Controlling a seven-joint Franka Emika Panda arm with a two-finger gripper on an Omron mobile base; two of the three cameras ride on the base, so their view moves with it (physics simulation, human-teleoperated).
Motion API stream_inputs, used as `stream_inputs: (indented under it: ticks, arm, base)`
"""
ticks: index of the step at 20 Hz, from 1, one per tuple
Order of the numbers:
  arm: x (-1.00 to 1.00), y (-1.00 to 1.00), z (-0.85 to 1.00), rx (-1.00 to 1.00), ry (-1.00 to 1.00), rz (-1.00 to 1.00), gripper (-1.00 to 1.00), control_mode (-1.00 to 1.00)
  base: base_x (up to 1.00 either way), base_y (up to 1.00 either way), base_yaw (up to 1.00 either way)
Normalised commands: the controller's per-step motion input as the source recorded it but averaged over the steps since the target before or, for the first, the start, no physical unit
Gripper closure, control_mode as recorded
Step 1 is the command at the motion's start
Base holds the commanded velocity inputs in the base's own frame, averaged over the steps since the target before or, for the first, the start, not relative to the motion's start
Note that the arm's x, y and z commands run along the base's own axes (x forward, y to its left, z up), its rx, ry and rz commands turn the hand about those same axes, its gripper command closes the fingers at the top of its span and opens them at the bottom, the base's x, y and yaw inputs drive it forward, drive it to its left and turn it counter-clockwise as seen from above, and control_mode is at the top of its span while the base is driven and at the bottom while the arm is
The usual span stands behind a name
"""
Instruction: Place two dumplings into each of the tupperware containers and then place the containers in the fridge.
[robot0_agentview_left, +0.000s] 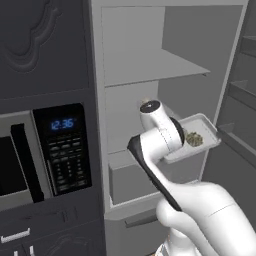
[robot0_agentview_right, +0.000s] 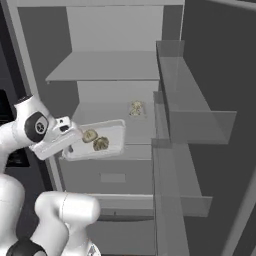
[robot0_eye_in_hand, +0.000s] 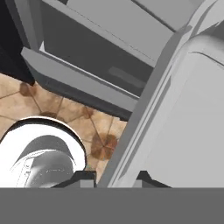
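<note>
A shallow grey-white tupperware container (robot0_agentview_right: 114, 131) hangs tilted in front of the open fridge (robot0_agentview_right: 110, 65), level with its middle shelf. Two speckled dumplings (robot0_agentview_right: 96, 140) lie in it; they are also seen as a dumpling cluster (robot0_agentview_left: 194, 139) in the container (robot0_agentview_left: 202, 122) from the left. My gripper (robot0_agentview_right: 74, 141) is shut on the container's near short edge. In the hand view the container's pale underside (robot0_eye_in_hand: 188, 122) runs up from my gripper (robot0_eye_in_hand: 116, 178). More dumplings (robot0_agentview_right: 136, 107) sit far back on the middle shelf; I can make out a pale tray under them.
The fridge door (robot0_agentview_right: 192, 117) stands open at the right, its shelves jutting close to the held container. A drawer front (robot0_agentview_right: 112, 175) lies below the middle shelf. A black oven panel with blue digits (robot0_agentview_left: 62, 147) is left of the fridge. Tiled floor (robot0_eye_in_hand: 52, 105) shows below.
</note>
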Motion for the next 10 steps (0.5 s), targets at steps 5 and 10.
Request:
stream_inputs:
  ticks: [5, 10]
  arm:
    - [0.73, -0.47, -0.19, 0.0, 0.13, 0.41, 1.0, -1.0]
    - [0.55, 0.0, -0.07, -0.09, 0.21, 0.4, 1.0, -1.0]
  base:
    - [0.0, 0.0, 0.0]
    - [0.0, 0.0, 0.0]
